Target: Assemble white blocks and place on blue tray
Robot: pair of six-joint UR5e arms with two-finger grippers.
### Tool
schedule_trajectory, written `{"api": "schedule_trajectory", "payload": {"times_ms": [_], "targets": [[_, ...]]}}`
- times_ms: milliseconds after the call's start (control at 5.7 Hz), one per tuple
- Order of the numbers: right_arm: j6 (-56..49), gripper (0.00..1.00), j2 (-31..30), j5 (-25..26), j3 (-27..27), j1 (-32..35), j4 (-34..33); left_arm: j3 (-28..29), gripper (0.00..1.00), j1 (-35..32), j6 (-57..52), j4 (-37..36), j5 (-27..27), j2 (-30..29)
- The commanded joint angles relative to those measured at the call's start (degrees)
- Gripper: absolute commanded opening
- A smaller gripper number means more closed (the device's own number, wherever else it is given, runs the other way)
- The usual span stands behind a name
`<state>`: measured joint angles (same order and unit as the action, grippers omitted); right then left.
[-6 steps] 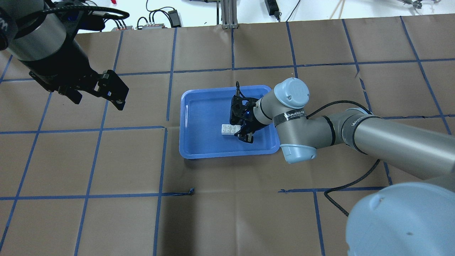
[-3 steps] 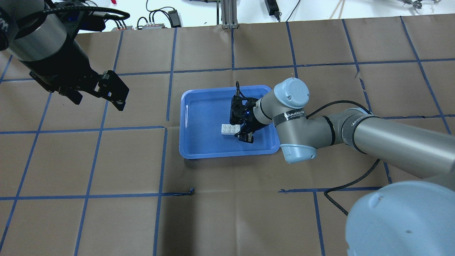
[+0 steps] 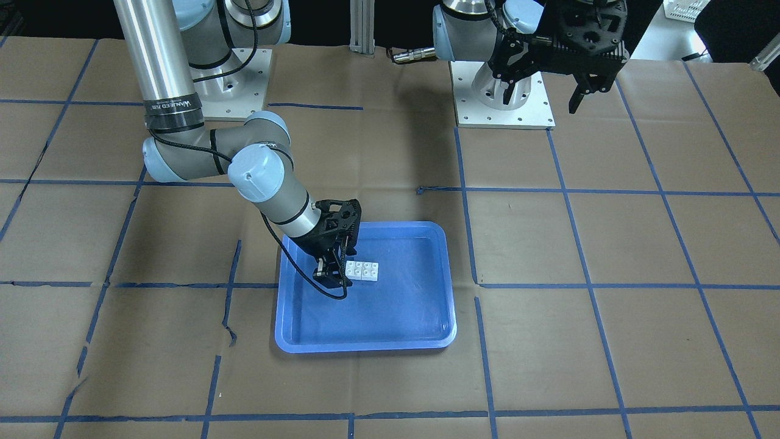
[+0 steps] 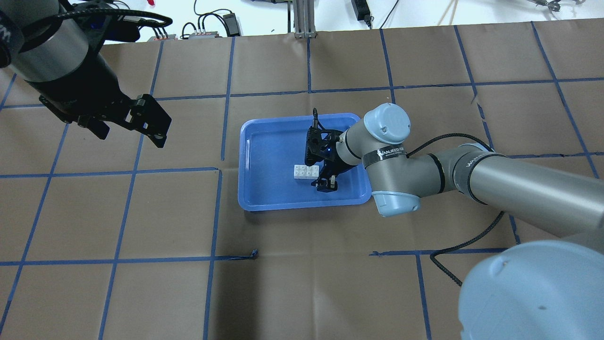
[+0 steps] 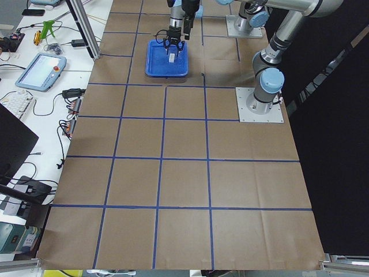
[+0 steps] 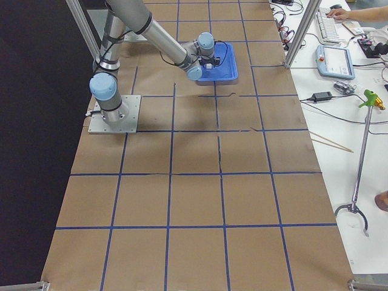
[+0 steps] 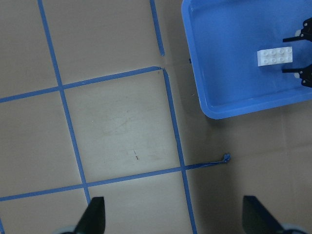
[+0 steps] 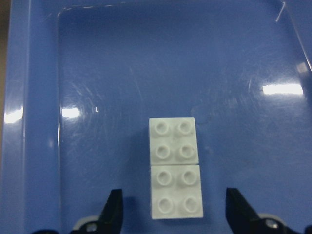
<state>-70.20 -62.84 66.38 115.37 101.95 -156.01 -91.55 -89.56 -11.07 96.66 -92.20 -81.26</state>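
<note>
Two white blocks (image 4: pixel 304 171) lie joined end to end on the floor of the blue tray (image 4: pixel 264 141), near its middle. My right gripper (image 4: pixel 317 166) is low in the tray, open, with its jaws on either side of the near end of the block pair and clear gaps to both. In the right wrist view the white blocks (image 8: pixel 174 168) lie between the two fingers (image 8: pixel 114 212). From the front the white blocks (image 3: pixel 362 271) sit beside the right gripper (image 3: pixel 340 263). My left gripper (image 4: pixel 132 132) is open and empty, high above the table far left of the tray.
The table is covered in brown paper with a blue tape grid (image 4: pixel 222 170). The tray's raised rim (image 3: pixel 365 347) surrounds the blocks. A black cable (image 4: pixel 453 255) trails from the right arm. The left wrist view shows the tray's corner (image 7: pixel 209 107) and a torn tape end (image 7: pixel 225 157).
The right gripper has opened wider. The blocks, the tray and the left arm have not moved.
</note>
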Motion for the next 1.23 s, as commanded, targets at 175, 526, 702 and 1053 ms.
{"api": "schedule_trajectory", "payload": {"times_ms": [175,526,702,1053], "targets": [[1.3,1.0,-1.7,1.2,-1.2,-1.3,2.1,-0.1,0.99,0.0,0.0,0.1,0.0,0.1],[1.5,1.0,-7.3,4.8,-9.6,-3.0,24.8,-0.1,0.99,0.0,0.0,0.2,0.0,0.1],[5.5,1.0,-9.6,5.9,-14.9,-4.3,36.8,-0.1,0.99,0.0,0.0,0.2,0.1,0.1],[28.6,1.0,-16.2,17.6,-18.6,-5.2,46.2,-0.1,0.99,0.0,0.0,0.2,0.1,0.1]]}}
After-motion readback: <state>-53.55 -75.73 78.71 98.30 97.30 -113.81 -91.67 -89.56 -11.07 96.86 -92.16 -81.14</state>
